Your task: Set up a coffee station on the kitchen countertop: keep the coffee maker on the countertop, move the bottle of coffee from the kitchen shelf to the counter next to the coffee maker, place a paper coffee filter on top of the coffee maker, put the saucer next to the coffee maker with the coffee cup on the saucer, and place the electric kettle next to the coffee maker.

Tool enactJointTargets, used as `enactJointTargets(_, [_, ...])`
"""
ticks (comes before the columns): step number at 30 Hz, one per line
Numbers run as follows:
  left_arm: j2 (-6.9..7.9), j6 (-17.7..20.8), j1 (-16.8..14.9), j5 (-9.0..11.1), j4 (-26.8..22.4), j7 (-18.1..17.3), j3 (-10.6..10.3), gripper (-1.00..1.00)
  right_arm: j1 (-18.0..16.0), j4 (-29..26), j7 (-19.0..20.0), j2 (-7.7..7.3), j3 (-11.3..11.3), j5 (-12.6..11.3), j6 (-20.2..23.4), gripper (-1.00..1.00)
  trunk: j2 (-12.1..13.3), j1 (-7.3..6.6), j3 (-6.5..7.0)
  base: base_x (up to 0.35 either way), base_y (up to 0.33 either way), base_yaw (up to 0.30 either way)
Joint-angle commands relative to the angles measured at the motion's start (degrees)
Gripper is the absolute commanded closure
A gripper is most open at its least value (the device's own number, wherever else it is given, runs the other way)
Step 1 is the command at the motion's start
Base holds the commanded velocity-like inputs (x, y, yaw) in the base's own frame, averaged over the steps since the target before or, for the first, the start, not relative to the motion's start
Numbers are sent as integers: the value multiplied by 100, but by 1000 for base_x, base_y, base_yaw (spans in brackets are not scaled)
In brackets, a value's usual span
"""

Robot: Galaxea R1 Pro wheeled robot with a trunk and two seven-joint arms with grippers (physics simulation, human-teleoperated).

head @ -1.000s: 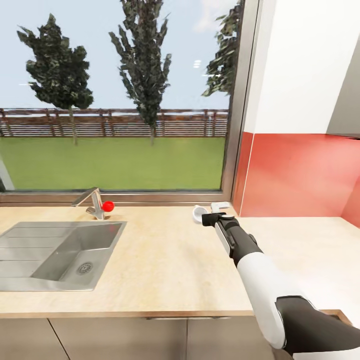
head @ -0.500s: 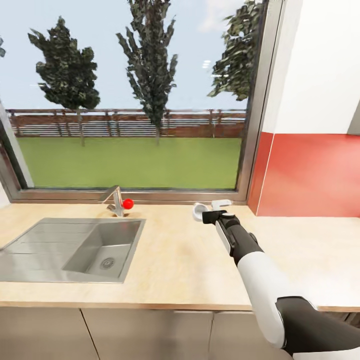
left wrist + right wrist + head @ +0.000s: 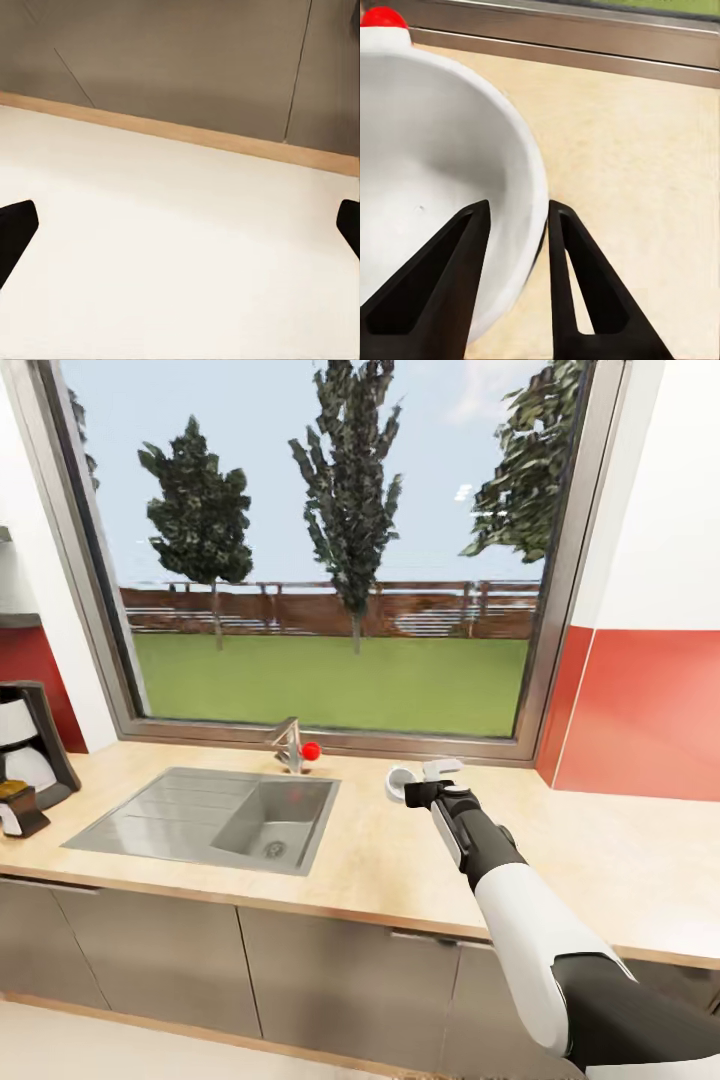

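My right gripper [image 3: 514, 225] pinches the rim of the white coffee cup [image 3: 435, 195], one finger inside the bowl and one outside the wall; this rim grip holds the cup with its mouth tipped toward my wrist camera; in the head view the coffee cup [image 3: 399, 783] is carried out ahead of my arm over the countertop [image 3: 400, 860], just right of the sink [image 3: 215, 820]; the coffee maker [image 3: 25, 755] stands at 9 o'clock, well apart from the cup, so I judge the carry toward it is not yet finished; no saucer is visible beside it; my left gripper [image 3: 180, 232] has its fingers spread wide, holding nothing, pointing at a pale floor near the cabinet base
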Motion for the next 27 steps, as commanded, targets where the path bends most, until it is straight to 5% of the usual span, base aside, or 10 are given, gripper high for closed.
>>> enactJointTargets(1, [1,-8,4,42,-8,0,-12,-100,0,-7,23,6,-19,48,29,100,-4,-1,2,-336,1,261])
enactJointTargets(14, [10,-8,4,48,-8,0,-12,-100,0,2,23,6,-16,39,29,100,-4,-1,41,-304,103,261])
enactJointTargets(27, [4,0,4,48,-8,0,-12,-100,0,11,23,6,-16,39,29,100,-4,-1,80,-41,293,261])
